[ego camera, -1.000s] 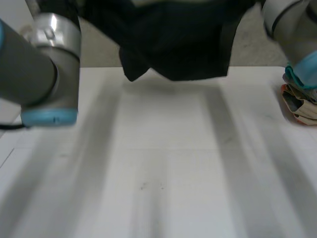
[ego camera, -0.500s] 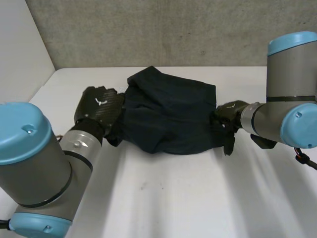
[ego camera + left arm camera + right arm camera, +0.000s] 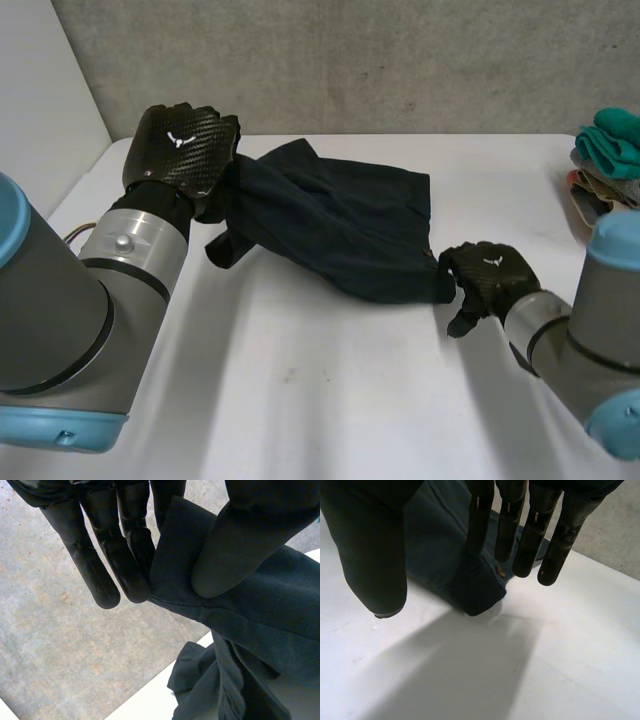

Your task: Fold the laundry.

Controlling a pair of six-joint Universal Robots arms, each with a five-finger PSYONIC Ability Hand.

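Note:
A dark navy garment lies crumpled on the white table, its left end raised. My left hand holds that raised end above the table's far left; in the left wrist view the thumb pinches the cloth against the fingers. My right hand hovers just off the garment's near right corner. In the right wrist view its fingers are straight and spread, the thumb stands apart, and the garment's corner lies on the table below them, untouched.
A pile of folded clothes, teal on top, sits at the table's far right edge. A grey wall runs behind the table. Bare tabletop spreads across the near half between the two arms.
The garment, held up in the air a second ago, has come down onto the table. My right hand let go of its corner and pulled back toward me; the left keeps its grip.

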